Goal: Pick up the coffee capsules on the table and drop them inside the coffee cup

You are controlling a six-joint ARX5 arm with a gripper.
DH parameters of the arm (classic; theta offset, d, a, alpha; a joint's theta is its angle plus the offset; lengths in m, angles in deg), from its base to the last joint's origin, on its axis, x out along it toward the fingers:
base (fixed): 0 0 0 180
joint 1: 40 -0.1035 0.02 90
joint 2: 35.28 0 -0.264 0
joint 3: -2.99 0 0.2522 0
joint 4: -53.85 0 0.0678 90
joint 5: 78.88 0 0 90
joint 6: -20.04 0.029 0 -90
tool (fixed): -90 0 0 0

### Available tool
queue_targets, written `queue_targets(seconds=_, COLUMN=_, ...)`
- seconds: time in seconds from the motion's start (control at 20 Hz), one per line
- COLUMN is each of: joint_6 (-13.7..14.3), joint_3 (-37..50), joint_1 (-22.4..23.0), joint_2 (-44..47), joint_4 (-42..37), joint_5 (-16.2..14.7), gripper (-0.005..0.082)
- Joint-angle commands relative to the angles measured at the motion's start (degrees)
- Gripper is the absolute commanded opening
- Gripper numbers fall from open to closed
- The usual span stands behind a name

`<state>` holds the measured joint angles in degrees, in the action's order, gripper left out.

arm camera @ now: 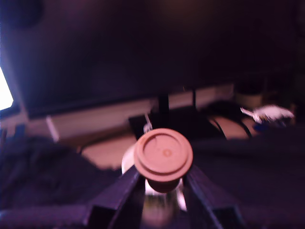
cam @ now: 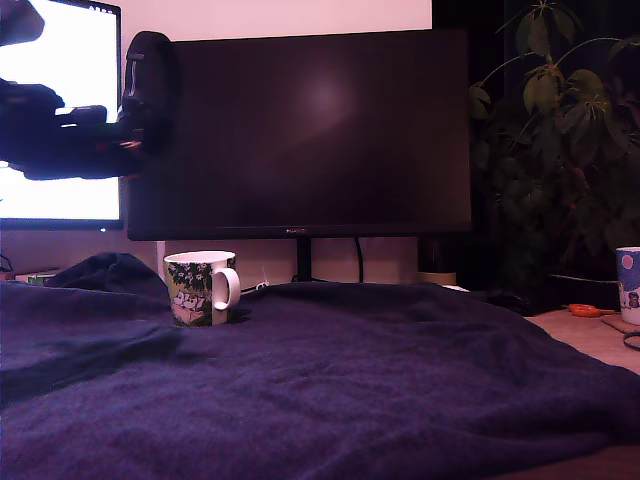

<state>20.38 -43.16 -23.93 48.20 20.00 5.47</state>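
A robot arm's dark gripper (arm camera: 163, 183) hangs high at the exterior view's left, in front of a lit screen, its two fingers (arm camera: 125, 187) pinching a small round coffee capsule (arm camera: 163, 155) with a flat flanged rim and tapered body, which looks reddish-brown in the blurred wrist view. Below, the white ceramic mug (cam: 201, 288) with a loop handle and a green leafy cartoon print stands upright on the rumpled navy-purple blanket covering the table (cam: 350, 390), in front of a large dark monitor (cam: 300, 130). In the wrist view a pale rim just behind the capsule appears to be the mug's mouth. The drop looks close at hand; done well, it calls for centring the capsule over the opening and lowering nearer the rim before the fingers part, so the pod cannot bounce out onto the blanket
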Motion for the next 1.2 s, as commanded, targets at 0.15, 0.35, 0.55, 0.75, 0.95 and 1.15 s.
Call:
queue_targets(seconds=0.15, joint_6=0.3, joint_3=-8.6, joint_1=-0.1, joint_2=7.8, joint_4=1.9, joint_5=-1.2, gripper=0.0158)
queue_targets(seconds=0.35, joint_6=0.8, joint_3=-16.2, joint_1=-0.2, joint_2=12.8, joint_4=8.9, joint_5=-1.7, gripper=0.0157)
queue_targets(seconds=0.55, joint_6=1.6, joint_3=-23.3, joint_1=-1.0, joint_2=16.3, joint_4=17.5, joint_5=-3.2, gripper=0.0158)
queue_targets(seconds=0.75, joint_6=1.6, joint_3=-29.9, joint_1=-2.2, joint_2=19.6, joint_4=26.7, joint_5=-5.0, gripper=0.0158)
queue_targets(seconds=0.95, joint_6=1.2, joint_3=-36.2, joint_1=-3.1, joint_2=23.0, joint_4=35.6, joint_5=-6.3, gripper=0.0158)
queue_targets(seconds=1.15, joint_6=1.2, joint_3=-41.4, joint_1=-3.2, joint_2=24.9, joint_4=44.4, joint_5=-7.6, gripper=0.0158)
